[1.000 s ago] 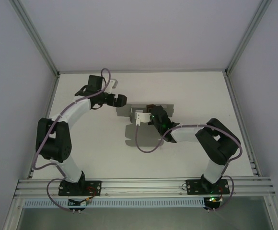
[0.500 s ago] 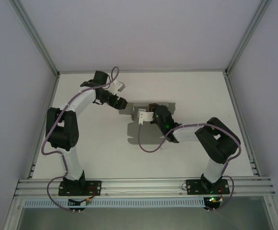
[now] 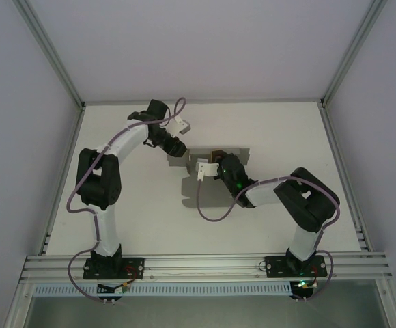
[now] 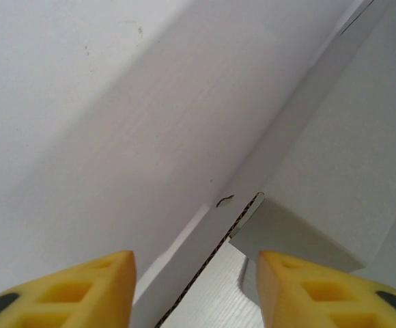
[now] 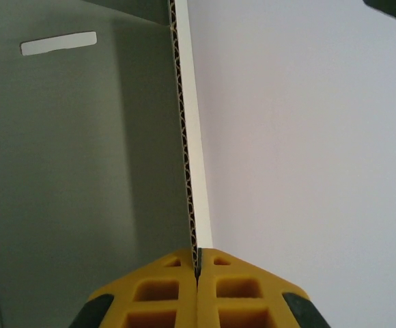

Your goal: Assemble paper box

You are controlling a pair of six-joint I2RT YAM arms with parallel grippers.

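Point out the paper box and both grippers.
paper box (image 3: 215, 193): top external view, lower flat panel.
left gripper (image 4: 194, 263): left wrist view, between yellow fingertips.
right gripper (image 5: 198, 263): right wrist view, fingertip seam.

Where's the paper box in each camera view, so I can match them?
Top external: the paper box lies mid-table.
Left wrist: its edge runs up from bottom centre, between the left fingers.
Right wrist: grey panel at left, edge pinched by the right fingers.
Shared landmark: the corrugated cut edge.

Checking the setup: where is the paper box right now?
In the top external view the paper box lies near the middle of the table, the left end effector at its far-left corner, the right end effector pinching an edge.
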